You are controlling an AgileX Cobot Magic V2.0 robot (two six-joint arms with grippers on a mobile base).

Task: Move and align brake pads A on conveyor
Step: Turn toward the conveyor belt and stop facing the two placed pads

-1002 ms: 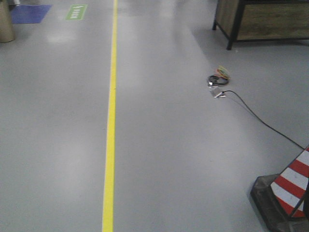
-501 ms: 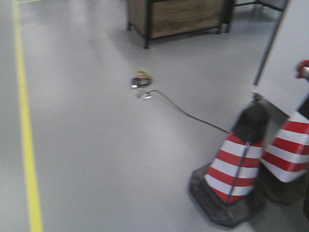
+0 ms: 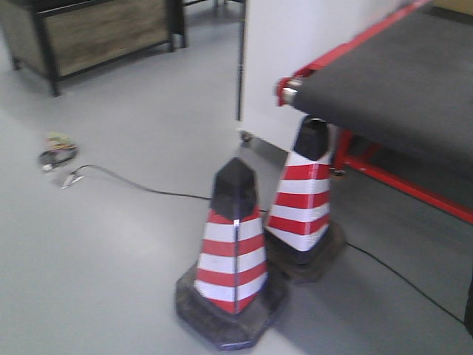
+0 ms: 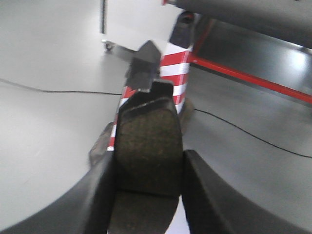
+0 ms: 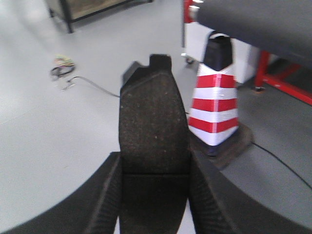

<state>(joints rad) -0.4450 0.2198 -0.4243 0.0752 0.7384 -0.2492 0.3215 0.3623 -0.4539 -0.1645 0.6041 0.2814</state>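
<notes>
In the left wrist view my left gripper (image 4: pixel 148 163) is shut on a dark grey brake pad (image 4: pixel 148 139), which stands lengthwise between the jaws with its notched end tab pointing away. My right gripper (image 5: pixel 155 163) is shut the same way on a second brake pad (image 5: pixel 153 114), groove just above the fingers. Both pads hang above the grey floor. The conveyor (image 3: pixel 399 81), a dark matte belt with red edging, fills the upper right of the front view; its belt also shows in the left wrist view (image 4: pixel 243 9) and the right wrist view (image 5: pixel 253 19). Neither gripper shows in the front view.
Two red-and-white traffic cones (image 3: pixel 233 248) (image 3: pixel 307 203) stand on the floor before the conveyor's end. A black cable (image 3: pixel 148 188) runs from a small coil (image 3: pixel 58 154) past the cones. A white panel on castors (image 3: pixel 295 52) and a wooden crate (image 3: pixel 96 29) stand behind.
The front view has swung right: the yellow floor line has left the frame, and the cones, white panel and conveyor have come into view and grown closer.
</notes>
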